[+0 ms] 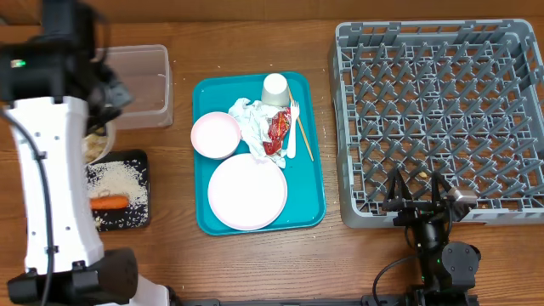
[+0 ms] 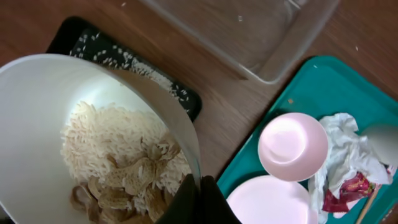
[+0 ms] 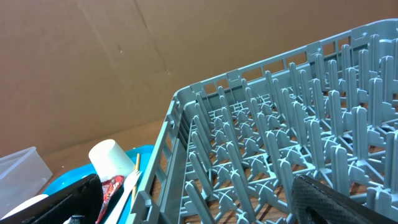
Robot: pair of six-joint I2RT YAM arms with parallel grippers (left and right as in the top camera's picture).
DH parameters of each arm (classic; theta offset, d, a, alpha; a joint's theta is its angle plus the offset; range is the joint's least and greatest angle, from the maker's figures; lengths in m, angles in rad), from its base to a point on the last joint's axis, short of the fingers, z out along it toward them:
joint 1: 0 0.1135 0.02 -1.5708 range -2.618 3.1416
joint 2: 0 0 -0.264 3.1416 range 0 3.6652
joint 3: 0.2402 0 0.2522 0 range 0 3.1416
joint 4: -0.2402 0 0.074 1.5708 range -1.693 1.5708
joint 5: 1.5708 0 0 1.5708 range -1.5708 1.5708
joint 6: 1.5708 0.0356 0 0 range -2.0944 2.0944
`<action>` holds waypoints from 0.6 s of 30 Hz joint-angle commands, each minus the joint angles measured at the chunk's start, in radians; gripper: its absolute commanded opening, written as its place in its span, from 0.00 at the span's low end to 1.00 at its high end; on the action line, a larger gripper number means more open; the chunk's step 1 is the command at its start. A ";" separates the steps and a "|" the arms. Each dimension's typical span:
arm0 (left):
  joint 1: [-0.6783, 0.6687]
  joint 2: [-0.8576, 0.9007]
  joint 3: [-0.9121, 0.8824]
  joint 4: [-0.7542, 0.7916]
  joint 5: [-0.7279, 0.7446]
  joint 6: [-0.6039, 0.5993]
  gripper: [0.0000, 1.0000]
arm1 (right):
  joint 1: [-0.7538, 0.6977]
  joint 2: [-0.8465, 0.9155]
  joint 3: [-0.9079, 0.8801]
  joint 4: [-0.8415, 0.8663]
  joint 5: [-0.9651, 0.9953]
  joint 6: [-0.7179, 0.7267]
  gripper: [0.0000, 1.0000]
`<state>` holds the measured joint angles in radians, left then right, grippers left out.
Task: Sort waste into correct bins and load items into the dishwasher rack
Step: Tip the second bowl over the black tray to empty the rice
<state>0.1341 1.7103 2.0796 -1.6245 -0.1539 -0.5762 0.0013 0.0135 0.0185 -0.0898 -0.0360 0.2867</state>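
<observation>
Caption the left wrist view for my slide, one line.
Left fingers pinch the rim of a white bowl of rice and scraps beside the black tray and teal tray.

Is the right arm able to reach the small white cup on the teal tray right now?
Probably yes: the right gripper is open and empty, and the small white cup sits uncovered at the teal tray's far end.

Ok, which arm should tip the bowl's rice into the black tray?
Left. The left tool is shut on the rice bowl rim right by the black tray; the right tool is open, away at the rack.
</observation>
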 commanded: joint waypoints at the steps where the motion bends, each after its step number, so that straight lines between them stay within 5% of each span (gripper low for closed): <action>1: 0.098 -0.011 -0.051 0.013 0.156 0.050 0.05 | -0.003 -0.010 -0.010 0.006 0.013 -0.006 1.00; 8: 0.295 -0.011 -0.287 0.156 0.680 0.322 0.04 | -0.003 -0.010 -0.010 0.006 0.013 -0.006 1.00; 15: 0.476 -0.011 -0.577 0.307 0.948 0.478 0.05 | -0.003 -0.010 -0.010 0.006 0.013 -0.006 1.00; 18: 0.582 -0.011 -0.735 0.452 1.217 0.566 0.04 | -0.003 -0.010 -0.010 0.006 0.013 -0.006 1.00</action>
<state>0.6346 1.7096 1.4593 -1.2606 0.7219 -0.1516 0.0013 0.0135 0.0185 -0.0902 -0.0357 0.2871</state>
